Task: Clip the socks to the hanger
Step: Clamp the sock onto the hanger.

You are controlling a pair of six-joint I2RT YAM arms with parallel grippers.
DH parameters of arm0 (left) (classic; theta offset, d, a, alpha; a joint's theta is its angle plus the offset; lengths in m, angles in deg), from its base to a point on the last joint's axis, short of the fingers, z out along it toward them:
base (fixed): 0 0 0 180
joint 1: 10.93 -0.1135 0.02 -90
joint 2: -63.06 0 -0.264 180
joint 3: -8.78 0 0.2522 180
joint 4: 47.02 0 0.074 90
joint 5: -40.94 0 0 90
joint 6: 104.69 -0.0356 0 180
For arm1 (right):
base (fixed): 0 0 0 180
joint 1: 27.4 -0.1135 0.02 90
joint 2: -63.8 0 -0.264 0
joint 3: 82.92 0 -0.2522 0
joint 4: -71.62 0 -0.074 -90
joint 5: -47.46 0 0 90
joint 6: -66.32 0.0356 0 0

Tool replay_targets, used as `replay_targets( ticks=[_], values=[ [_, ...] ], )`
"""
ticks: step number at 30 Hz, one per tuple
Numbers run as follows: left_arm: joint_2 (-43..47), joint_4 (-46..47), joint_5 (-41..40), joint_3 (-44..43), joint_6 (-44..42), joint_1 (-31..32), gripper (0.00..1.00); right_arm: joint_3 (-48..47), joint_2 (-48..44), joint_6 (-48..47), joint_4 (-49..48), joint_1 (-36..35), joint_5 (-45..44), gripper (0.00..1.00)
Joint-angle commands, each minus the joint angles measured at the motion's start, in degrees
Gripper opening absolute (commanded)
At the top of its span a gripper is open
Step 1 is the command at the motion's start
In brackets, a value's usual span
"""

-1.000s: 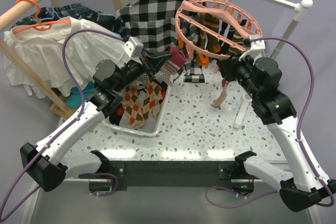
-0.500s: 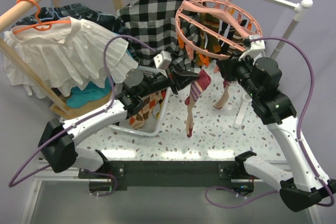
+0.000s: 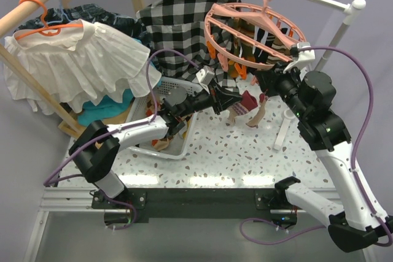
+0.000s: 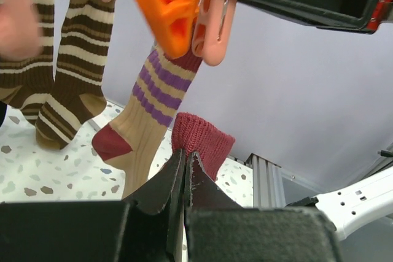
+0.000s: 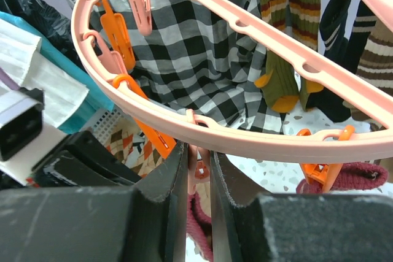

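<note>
No readable writing in your views.
You will find no lettering, brand, number or sign that can be made out on the hanger (image 5: 276, 145), the socks (image 4: 156, 99) or the checked shirt (image 3: 178, 23); any marking there is too small or blurred to read.

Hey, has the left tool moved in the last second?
Yes. The left tool swung right, away from the white basket, to under the pink hanger, carrying a red sock.
</note>
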Motion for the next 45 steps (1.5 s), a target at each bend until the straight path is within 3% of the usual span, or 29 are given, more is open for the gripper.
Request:
replay_targets(
  ticks=[1, 13, 36, 40, 41, 45],
  values=[
    [-1.4, 7.1, -1.2, -3.2, 2.4, 0.0, 0.00, 0.8, -0.2, 0.4, -3.0, -0.3, 1.4, 0.15],
    [-4.0, 9.7, -4.7, -6.3, 6.3, -1.2, 0.00, 1.3, -0.1, -0.4, -3.4, -0.3, 2.5, 0.15],
    [-6.9, 16.6, -3.4, -10.3, 12.2, -1.6, 0.00, 2.6, -0.3, -0.5, -4.6, -0.3, 4.0, 0.15],
    [-6.8, 16.8, -3.2, -10.4, 12.7, -1.7, 0.00, 2.8, -0.6, -0.7, -4.7, -0.3, 3.8, 0.44],
    [-6.9, 16.8, -3.2, -10.4, 12.8, -1.7, 0.00, 2.7, -0.6, -0.8, -4.6, -0.2, 3.7, 0.57],
    [-6.9, 16.4, -2.8, -10.2, 13.0, -1.7, 0.02, 2.7, -0.9, -1.1, -4.5, -0.2, 2.5, 0.71]
  ],
)
